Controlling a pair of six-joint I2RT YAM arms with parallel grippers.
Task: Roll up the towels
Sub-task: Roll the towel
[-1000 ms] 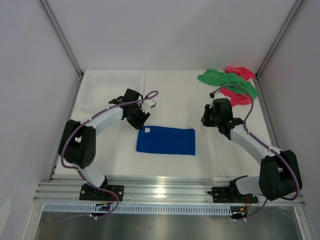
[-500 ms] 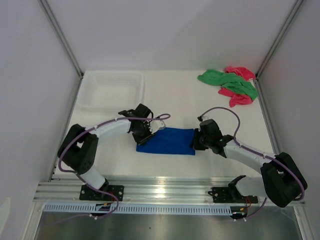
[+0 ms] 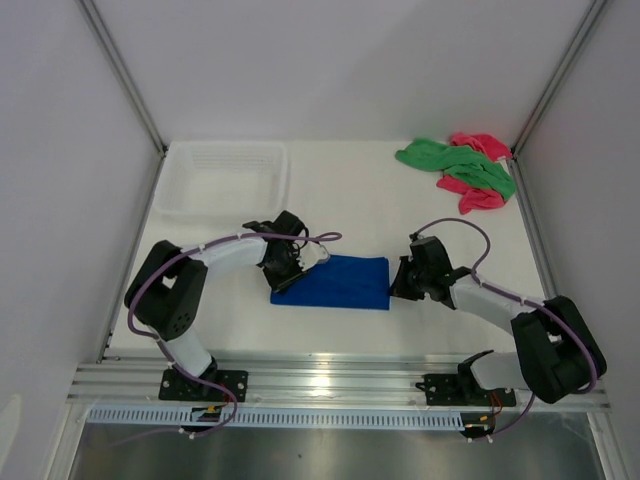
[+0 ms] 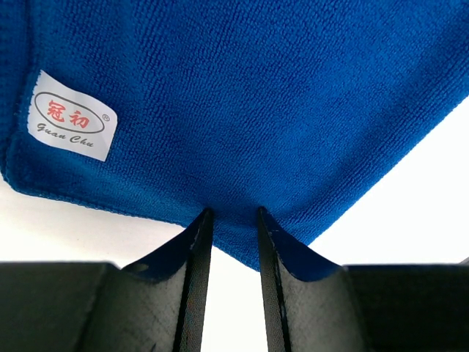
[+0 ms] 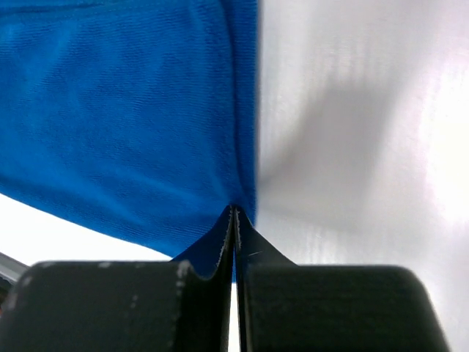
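Observation:
The royal blue towel (image 3: 335,282) lies flat in the middle of the table, its white tag (image 4: 71,115) at the left end. My left gripper (image 3: 297,266) is at that left end; in the left wrist view (image 4: 232,214) its jaws stand narrowly apart, with the towel's (image 4: 256,95) edge at the tips. My right gripper (image 3: 397,284) is at the right end; in the right wrist view (image 5: 234,210) it is shut on the towel's (image 5: 124,125) edge. The green towel (image 3: 452,160) and the pink towel (image 3: 478,197) lie crumpled together at the back right.
A white plastic basket (image 3: 222,178) stands at the back left, just behind my left arm. White walls close in the table on the left, back and right. The metal rail with the arm bases runs along the near edge.
Both grippers came down from behind the blue towel onto its two ends. The right jaws closed on the right edge. The towel's right end shifted slightly.

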